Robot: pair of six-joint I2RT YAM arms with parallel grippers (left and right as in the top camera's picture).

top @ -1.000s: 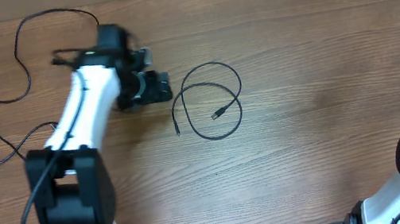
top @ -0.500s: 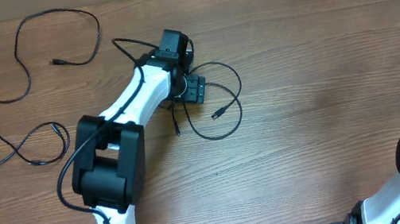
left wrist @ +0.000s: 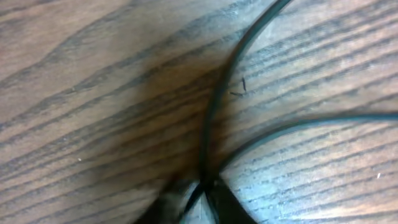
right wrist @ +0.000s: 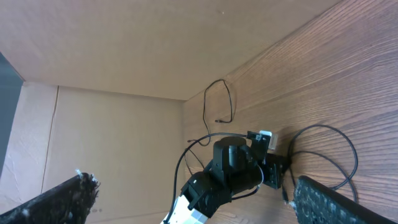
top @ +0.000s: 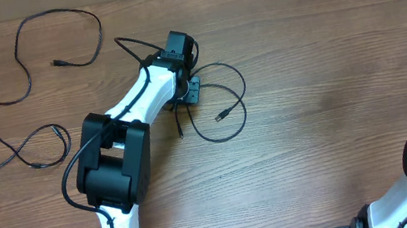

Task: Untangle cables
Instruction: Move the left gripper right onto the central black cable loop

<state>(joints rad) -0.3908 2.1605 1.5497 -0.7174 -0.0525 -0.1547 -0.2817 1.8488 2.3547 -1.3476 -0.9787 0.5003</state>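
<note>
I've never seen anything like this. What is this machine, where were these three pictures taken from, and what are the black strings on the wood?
These are two robot arms at a wooden table. The top-down picture comes from a camera fixed above the table. The other two come from a small camera on each arm's wrist. Each arm ends in a two-fingered pincer.

Three thin black cables lie on the table: two loose cables on the left and a looped cable in the middle.

The left pincer is down on that loop. Its close-up seems to show the strands pinched between its fingers. The right pincer hangs wide open, far off, holding nothing.
</note>
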